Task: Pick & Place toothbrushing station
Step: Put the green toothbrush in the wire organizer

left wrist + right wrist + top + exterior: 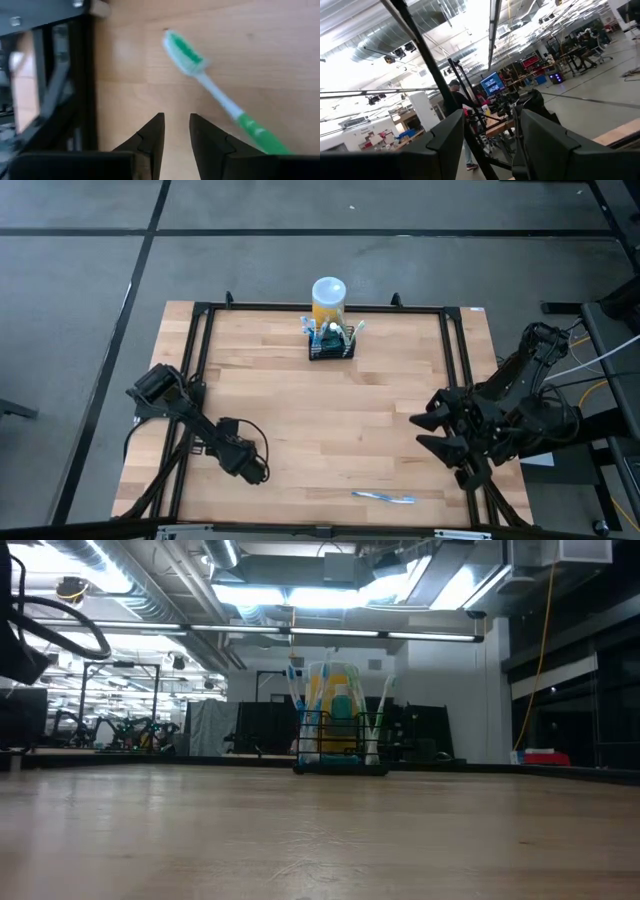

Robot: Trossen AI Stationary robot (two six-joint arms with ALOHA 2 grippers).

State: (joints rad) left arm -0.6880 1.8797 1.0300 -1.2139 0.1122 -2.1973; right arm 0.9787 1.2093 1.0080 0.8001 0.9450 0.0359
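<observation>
The left gripper (176,131) hangs low at the bench's (300,420) left front, fingers slightly apart and empty, a green toothbrush (220,97) lying just beyond them beside the black frame (82,75). The right gripper (432,430), fingers apart and empty, waits at the right edge. The toothbrushing station (331,345) stands at the far edge, a yellow cylinder (328,300) touching behind it. A blue toothbrush (384,497) lies near the front.

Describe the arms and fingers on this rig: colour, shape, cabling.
Both arms are matte black and jointed. The left gripper has a black cable loop beside it. The right gripper ends in pointed, wedge-shaped fingers; black, white and yellow cables trail behind that arm's base. Up close, the left fingers are dark, angular and tapered with stepped inner edges. No markings visible.
</observation>
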